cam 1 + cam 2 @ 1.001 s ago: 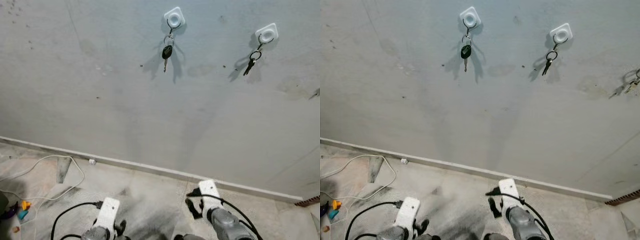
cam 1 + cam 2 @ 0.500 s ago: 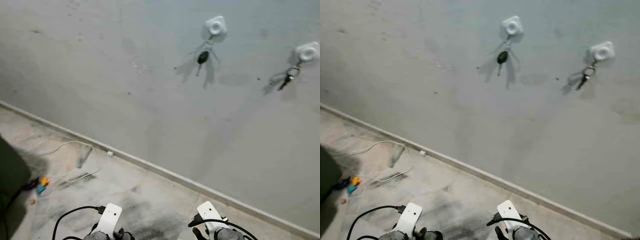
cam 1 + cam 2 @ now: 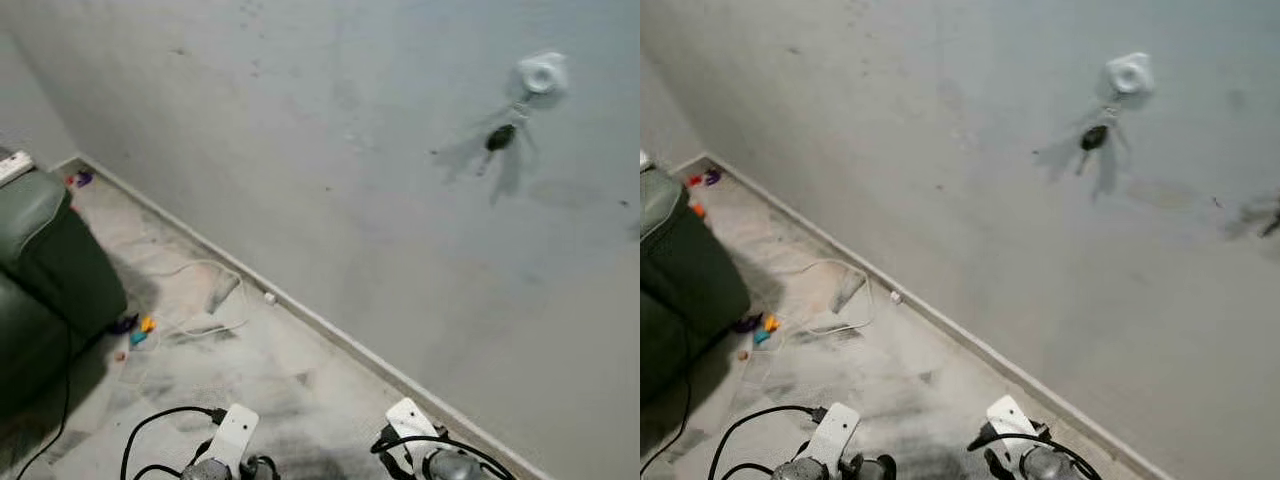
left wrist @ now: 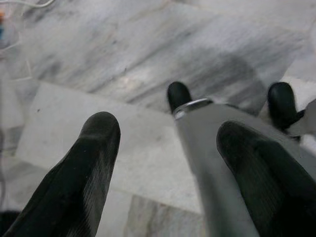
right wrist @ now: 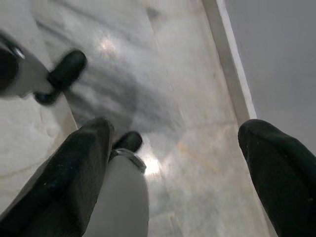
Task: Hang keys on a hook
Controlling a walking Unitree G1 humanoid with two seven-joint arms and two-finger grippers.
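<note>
A white square hook is stuck high on the grey wall, and a black-headed key hangs from it on a ring. At the right edge of the right eye view, the blurred tip of a second key bunch shows. Both arms hang low at the bottom of the head views, far below the hook. In the left wrist view, my left gripper is open over the marble floor with nothing between its fingers. My right gripper is also open and holds nothing, near the skirting board.
A dark green sofa stands at the left. A white cable and small coloured toys lie on the floor by the skirting board. My own silver leg shows between the left fingers.
The camera has swung left: the hooks slid right, the second hook left the frame, and the sofa came into view. Both arms still hang low and open.
</note>
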